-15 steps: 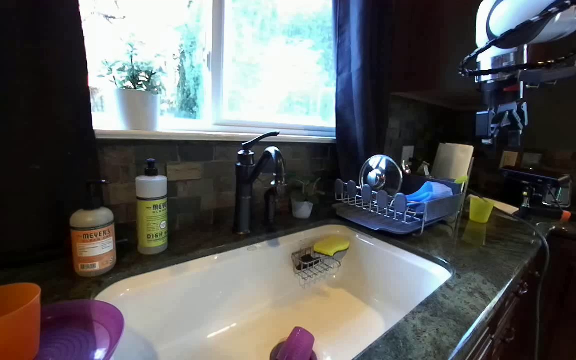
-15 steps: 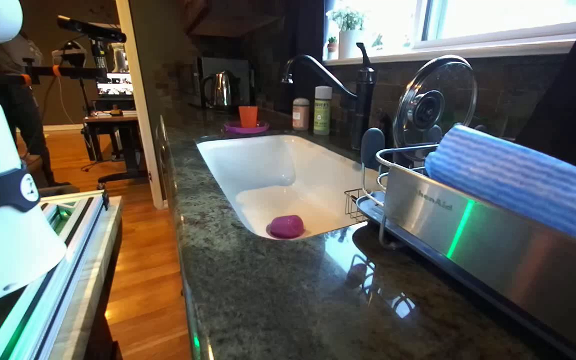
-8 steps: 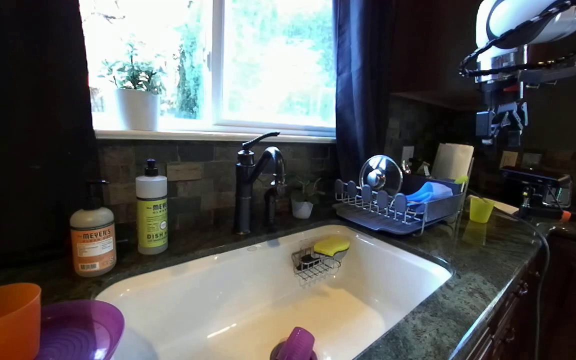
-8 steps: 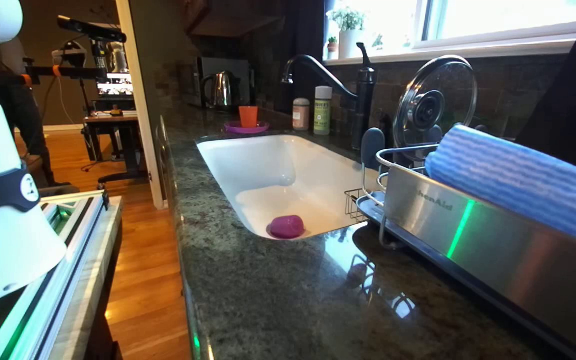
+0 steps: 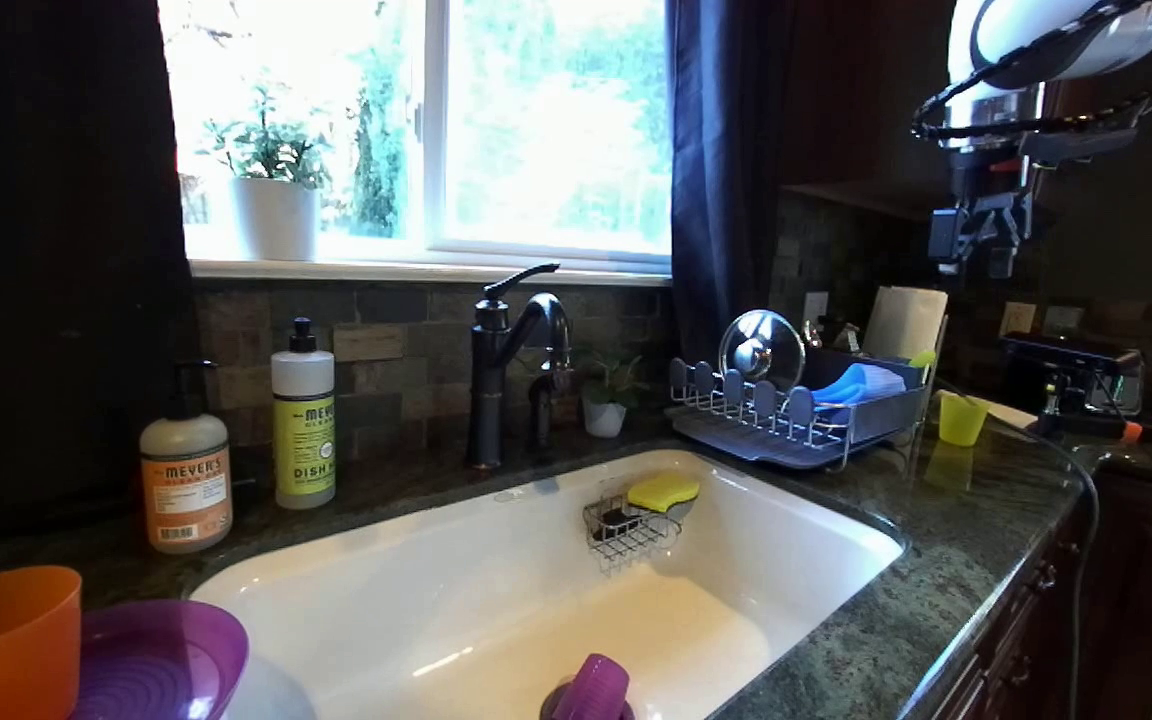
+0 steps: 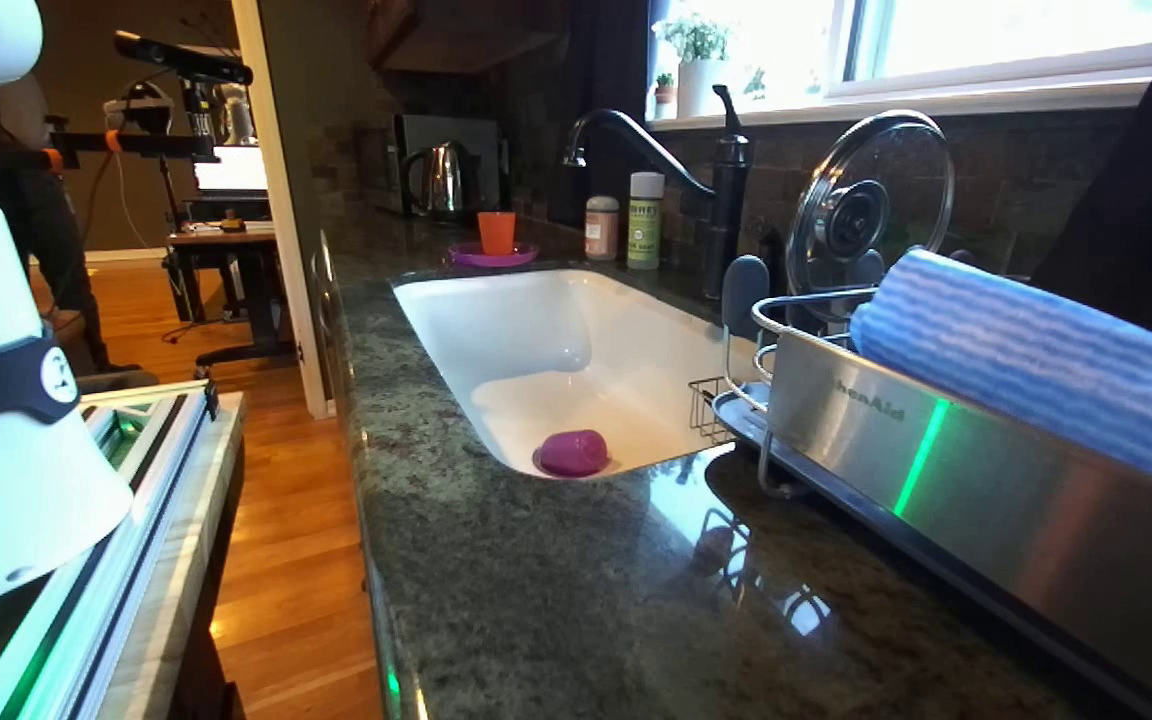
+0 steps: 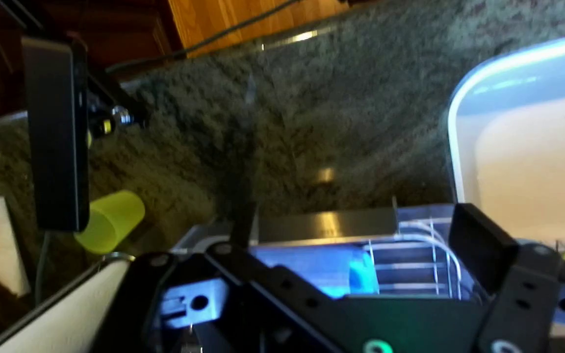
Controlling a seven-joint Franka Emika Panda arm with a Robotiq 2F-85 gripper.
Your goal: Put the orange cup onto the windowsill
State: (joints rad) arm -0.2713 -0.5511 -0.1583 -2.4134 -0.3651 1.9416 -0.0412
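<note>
At the lower left of an exterior view, the orange cup [image 5: 6, 645] is cut off by the frame edge. It overlaps a purple dish [image 5: 158, 655]; in an exterior view the orange cup [image 6: 497, 233] rises from that dish at the sink's far end. Below the bright window runs the pale windowsill [image 5: 496, 272]. My gripper [image 5: 974, 262] hangs high at the right, far from the cup. In the wrist view the gripper [image 7: 353, 218] is spread wide above the dish rack, open and holding nothing. The orange cup is outside the wrist view.
A white pot [image 5: 276, 220] occupies the sill's left part. The tall faucet [image 5: 489, 390] and soap bottles [image 5: 304, 440] stand below it. A dish rack [image 5: 876, 418] with an upright lid and a yellow cup [image 5: 963, 420] are right of the sink [image 5: 496, 570].
My arm and gripper have shifted slightly left and up in an exterior view. The cup and everything on the counter stay where they were.
</note>
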